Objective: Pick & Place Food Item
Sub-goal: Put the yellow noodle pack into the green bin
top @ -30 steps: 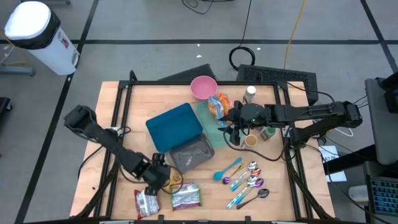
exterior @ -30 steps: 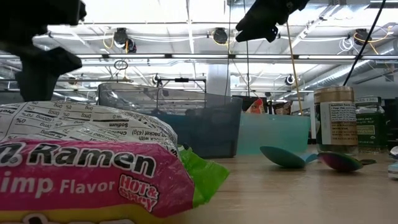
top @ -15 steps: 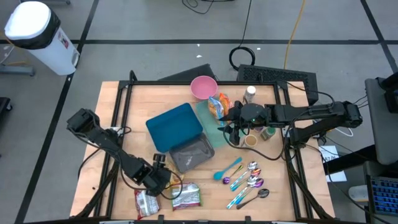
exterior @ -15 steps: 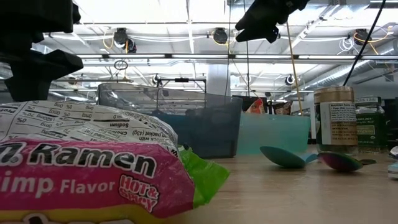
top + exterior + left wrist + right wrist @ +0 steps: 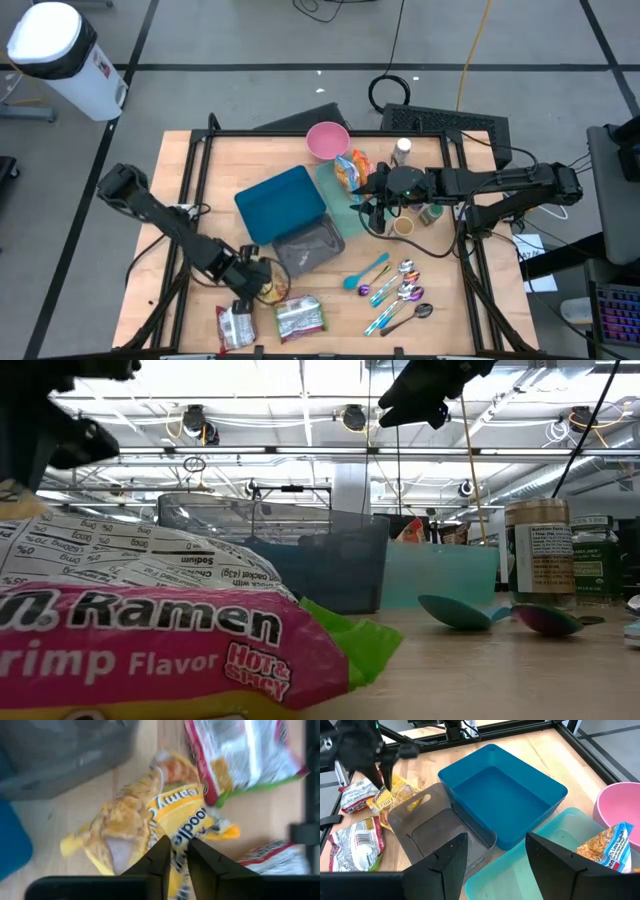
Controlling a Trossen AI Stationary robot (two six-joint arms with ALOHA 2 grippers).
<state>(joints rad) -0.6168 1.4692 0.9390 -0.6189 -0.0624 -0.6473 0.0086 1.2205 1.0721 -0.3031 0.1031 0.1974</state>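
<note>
You are at the grasp step: near the table (image 5: 190,180) front edge, beside the grey bin (image 5: 308,248), the left gripper (image 5: 173,854) pinches the yellow noodle packet (image 5: 150,820). The right gripper (image 5: 492,851) hovers half-open over the teal tray (image 5: 540,865). Next, lift straight up; ramen packets (image 5: 298,316) crowd just beside, and open room lies above.

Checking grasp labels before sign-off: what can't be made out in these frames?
- Left gripper fingers on the yellow noodle packet: left wrist view shows the tips nearly together; a firm pinch is unclear.
- High view: the left arm covers that contact.
- Low view: the pink ramen packet blocks the table behind.
- Brown jar label: too small to read.
</note>
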